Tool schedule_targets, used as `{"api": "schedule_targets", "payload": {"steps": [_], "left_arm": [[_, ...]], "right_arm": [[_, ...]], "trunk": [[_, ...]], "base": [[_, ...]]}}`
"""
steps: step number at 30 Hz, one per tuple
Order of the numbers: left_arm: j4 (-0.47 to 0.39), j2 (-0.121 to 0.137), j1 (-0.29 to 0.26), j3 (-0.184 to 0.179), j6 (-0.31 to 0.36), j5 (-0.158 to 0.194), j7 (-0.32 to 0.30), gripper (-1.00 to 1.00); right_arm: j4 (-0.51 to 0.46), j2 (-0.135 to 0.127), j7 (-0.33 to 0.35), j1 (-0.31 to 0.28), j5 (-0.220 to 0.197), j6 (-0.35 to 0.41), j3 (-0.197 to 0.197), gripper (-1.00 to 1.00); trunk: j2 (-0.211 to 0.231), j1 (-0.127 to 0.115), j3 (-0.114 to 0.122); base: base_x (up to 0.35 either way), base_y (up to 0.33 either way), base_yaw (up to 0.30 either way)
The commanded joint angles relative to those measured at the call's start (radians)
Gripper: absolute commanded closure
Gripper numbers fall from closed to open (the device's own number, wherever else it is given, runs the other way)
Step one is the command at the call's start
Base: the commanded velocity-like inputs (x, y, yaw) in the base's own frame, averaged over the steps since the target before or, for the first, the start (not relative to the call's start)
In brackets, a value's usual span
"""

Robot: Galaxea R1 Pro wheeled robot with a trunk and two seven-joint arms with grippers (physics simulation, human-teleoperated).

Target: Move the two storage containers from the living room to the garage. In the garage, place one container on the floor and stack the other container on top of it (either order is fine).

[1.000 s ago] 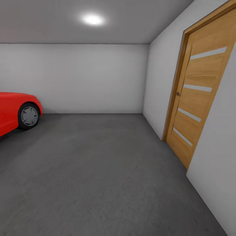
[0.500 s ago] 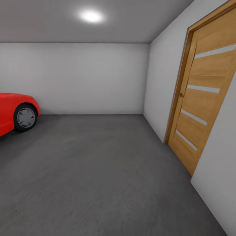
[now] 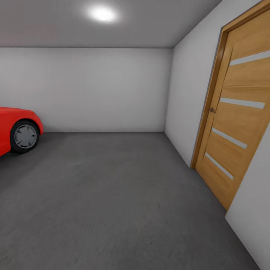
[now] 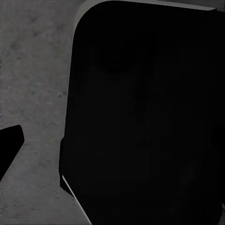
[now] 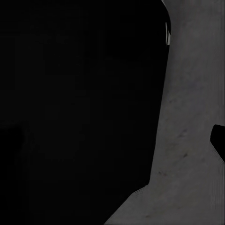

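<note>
- Head view: whole picture has shifted vs. approx. 1 s ago – red car (image 3: 17,129) sits further toward the left edge, wooden door (image 3: 234,116) further right and larger. This is read as camera/base motion (a turn or roll fwd along the right-hand wall), not as any move of car or door.
- Setting is recognised as the garage: dark grey concrete floor (image 3: 112,195), plain white walls, ceiling lamp (image 3: 102,14), door w/ pale slats and a small handle (image 3: 212,110).
- Meaning for the task, as a judgement: robot appears to be on its way inside the garage; an open stretch of floor lies ahead betw. car and door, suitable as a set-down spot.
- Storage containers: no red-orange bin can be made out in any picture, so their position can't be stated. Whether one is carried can't be told either.
- Left wrist view: a big black rounded shape is seen close to the lens over grey floor (image 4: 33,93); too dark to be identified. Left tool state: can't be told.
- Right wrist view: likewise a large black mass beside a strip of grey floor (image 5: 192,117). Right tool state: can't be told.
- Brands, labels, writing: none legible anywhere – no plate or badge is visible on the car, nothing is printed on door or walls.
</note>
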Motion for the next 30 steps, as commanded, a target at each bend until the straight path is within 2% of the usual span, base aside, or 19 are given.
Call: {"api": "schedule_targets", "payload": {"steps": [1,6,20,30], "left_arm": [[0.0,0.0,0.0,0.001,0.0,0.007,0.001,-1.0],[0.0,0.0,0.0,0.001,0.0,0.007,0.001,-1.0],[0.0,0.0,0.0,0.001,0.0,0.007,0.001,-1.0],[0.0,0.0,0.0,0.001,-0.001,0.007,0.001,-1.0]], "right_arm": [[0.0,0.0,-0.001,0.0,0.005,0.0,0.0,-1.0],[0.0,0.001,-0.001,0.0,0.005,-0.005,-0.003,-1.0],[0.0,0.001,-0.001,0.0,0.005,-0.024,-0.005,-1.0],[0.0,0.001,0.0,0.0,0.006,-0.023,0.001,-1.0]], "trunk": [[0.0,0.001,-0.001],[0.0,0.001,-0.001],[0.0,0.001,-0.001],[0.0,0.001,-0.001]], "base": [[0.32,0.062,0.0],[0.321,0.076,-0.067],[0.321,0.084,-0.233],[0.321,0.088,-0.042]]}}
